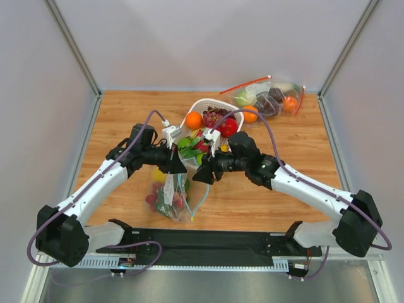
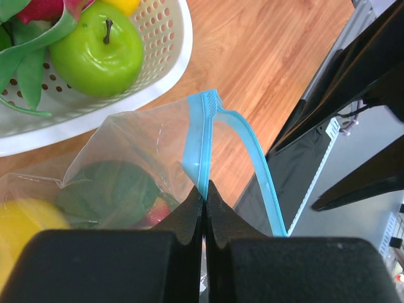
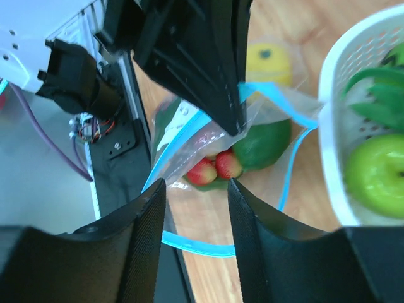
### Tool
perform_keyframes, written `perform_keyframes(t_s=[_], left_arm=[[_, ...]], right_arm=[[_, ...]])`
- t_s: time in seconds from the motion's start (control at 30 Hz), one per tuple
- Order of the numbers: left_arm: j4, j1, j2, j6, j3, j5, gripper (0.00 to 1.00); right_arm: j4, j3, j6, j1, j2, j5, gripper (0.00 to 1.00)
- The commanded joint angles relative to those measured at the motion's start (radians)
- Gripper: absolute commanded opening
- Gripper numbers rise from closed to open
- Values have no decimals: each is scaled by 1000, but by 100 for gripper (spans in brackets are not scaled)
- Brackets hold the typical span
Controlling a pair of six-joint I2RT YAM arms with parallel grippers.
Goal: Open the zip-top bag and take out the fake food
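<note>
The zip-top bag (image 1: 165, 197) lies on the wood just in front of the basket, its teal zip strip (image 2: 203, 136) pulled up. My left gripper (image 1: 173, 169) is shut on that strip, which is pinched between the fingertips (image 2: 205, 186). Through the clear plastic the fake food shows: two strawberries (image 3: 216, 167), a dark green fruit (image 3: 265, 142) and a yellow lemon (image 3: 267, 60). The bag's mouth gapes, and its other strip (image 3: 189, 243) hangs loose in a loop. My right gripper (image 1: 202, 177) hovers at that mouth, open (image 3: 197, 189), gripping nothing.
A white perforated basket (image 1: 208, 104) behind the bag holds a green apple (image 2: 95, 47), an orange (image 1: 193, 120) and other produce. Another clear bag with a red-orange zip (image 1: 268, 98) lies at the back right. A black rail (image 1: 208, 240) runs along the near edge.
</note>
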Motion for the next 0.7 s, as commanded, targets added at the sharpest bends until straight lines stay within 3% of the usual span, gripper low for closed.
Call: perform_keyframes(t_s=[0.0,0.3,0.63,0.67], left_arm=[[41,8,-34,3,7,25,0],[63,6,-29,0,-1,71,0],[187,3,-103,-31,-56,176,0],[187,1,-116,-32,-56,173,5]], right_arm=[[57,-28,68,18,41,-52,45],[181,-74,122,78,185,-58,41],[385,-181,220,92,239,187,42],[393,-191,226,92,239,204,42]])
